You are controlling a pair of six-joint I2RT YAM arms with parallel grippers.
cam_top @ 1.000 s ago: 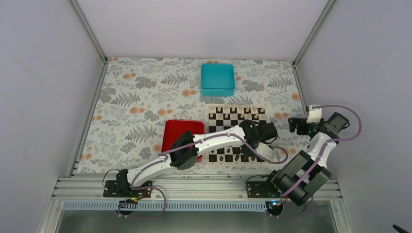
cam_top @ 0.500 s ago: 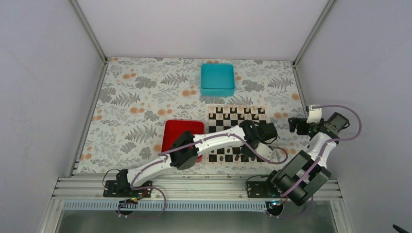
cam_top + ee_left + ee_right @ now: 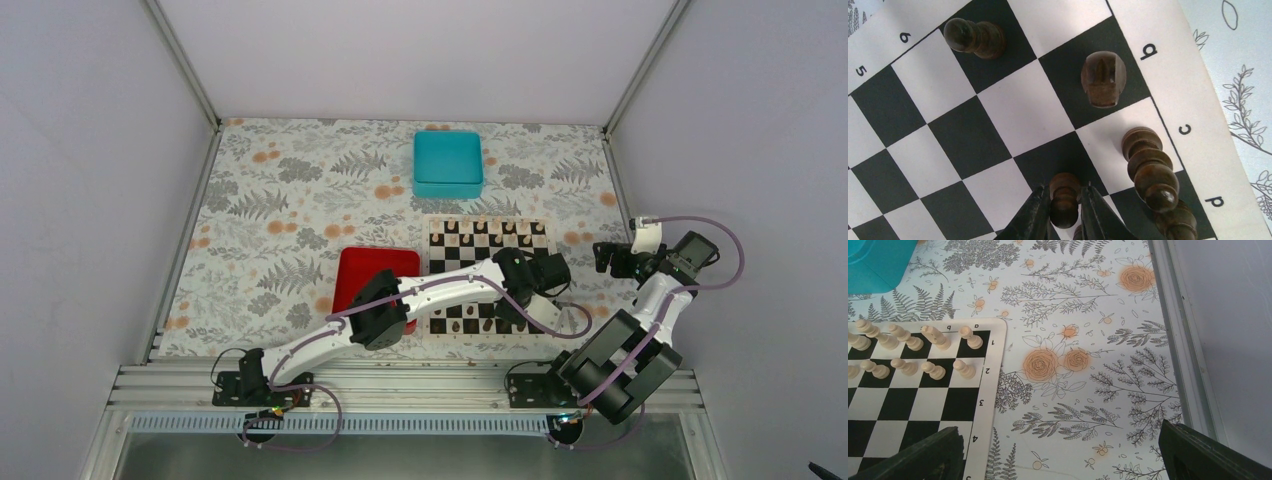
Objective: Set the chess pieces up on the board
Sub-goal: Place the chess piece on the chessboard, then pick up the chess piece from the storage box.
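left gripper (image 3: 1065,194) jaws pinched on a dark pawn (image 3: 1064,205), standing on its square on the board (image 3: 1003,107). next: let go gently, lift straight up. right gripper (image 3: 1058,455) gapes wide, off-board.

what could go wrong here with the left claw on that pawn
The left claw hugs the small dark brown wooden pawn; pulling away crooked could tip it. The tall dark brown turned piece stands close beside the claw, so opening wider or sliding sideways may knock it over.
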